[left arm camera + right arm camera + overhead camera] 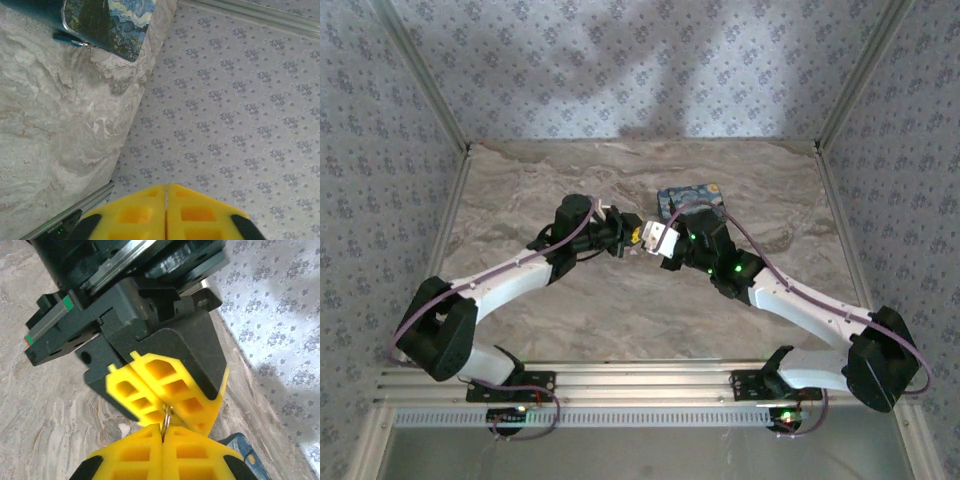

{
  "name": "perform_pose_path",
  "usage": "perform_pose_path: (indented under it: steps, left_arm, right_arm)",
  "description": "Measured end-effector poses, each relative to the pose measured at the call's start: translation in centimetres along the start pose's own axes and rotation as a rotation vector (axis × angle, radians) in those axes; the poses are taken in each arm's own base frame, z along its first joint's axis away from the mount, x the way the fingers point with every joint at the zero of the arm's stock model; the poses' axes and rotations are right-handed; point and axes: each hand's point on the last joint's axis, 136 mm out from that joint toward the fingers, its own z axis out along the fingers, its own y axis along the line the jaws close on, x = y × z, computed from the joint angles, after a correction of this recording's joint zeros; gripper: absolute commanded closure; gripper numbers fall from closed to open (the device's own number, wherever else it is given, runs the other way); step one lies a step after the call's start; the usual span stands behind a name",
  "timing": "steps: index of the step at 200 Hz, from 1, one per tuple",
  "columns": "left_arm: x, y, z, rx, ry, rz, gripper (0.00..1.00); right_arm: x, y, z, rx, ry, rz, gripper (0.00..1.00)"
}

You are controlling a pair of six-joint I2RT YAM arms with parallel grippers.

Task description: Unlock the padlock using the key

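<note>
A tiny silvery key (167, 417), showing as a thin metal ring, is pinched from both sides above the middle of the table. My right gripper (163, 428) is shut on one end of it. My left gripper (168, 407) meets it tip to tip from the opposite side and is closing on the other end. In the top view the left gripper (636, 237) and the right gripper (649, 240) touch just in front of the box. In the left wrist view my left gripper (166, 186) has its yellow fingers pressed together.
A blue box (692, 194) printed with a starry-night painting, the same box (110, 22) in the left wrist view, stands on the marble table (620, 310) just behind the grippers. Patterned walls (640, 70) close the table at the back and both sides.
</note>
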Motion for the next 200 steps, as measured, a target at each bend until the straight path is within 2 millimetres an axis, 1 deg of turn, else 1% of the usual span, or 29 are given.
perform_pose_path:
  steps: [59,82,106,122,146,158,175,188,200]
  left_arm:
    - [-0.1,0.2,0.0,-0.006,-0.005,0.015,1.00]
    - [0.1,0.1,0.1,-0.006,-0.007,0.051,1.00]
    - [0.3,-0.6,-0.3,0.008,-0.033,0.155,1.00]
    - [-0.5,-1.6,-1.1,0.026,-0.114,0.258,1.00]
    - [-1.4,-4.2,-3.0,0.069,-0.243,0.452,1.00]
    - [-1.2,-5.7,-4.0,0.098,-0.292,0.557,1.00]
    - [-0.5,-7.7,-4.9,0.154,-0.339,0.687,1.00]
    - [0.0,-8.7,-5.2,0.197,-0.358,0.762,1.00]
    - [0.3,-9.2,-5.4,0.225,-0.367,0.810,1.00]
  right_arm:
    - [0.2,0.2,-0.2,-0.001,0.003,0.018,1.00]
    - [0.3,0.1,-0.5,0.003,0.002,0.034,1.00]
    - [0.2,-0.1,-0.9,0.001,-0.018,0.084,0.80]
    - [0.4,-0.4,-1.7,0.011,-0.033,0.129,0.72]
    - [0.6,-1.2,-3.0,0.025,-0.066,0.257,0.69]
    - [0.4,-1.9,-3.6,0.027,-0.096,0.340,0.67]
    - [0.2,-3.3,-4.4,0.027,-0.158,0.508,0.64]
    - [-0.2,-4.2,-4.9,0.018,-0.219,0.635,0.60]
    - [-0.7,-4.8,-5.3,-0.003,-0.276,0.744,0.56]
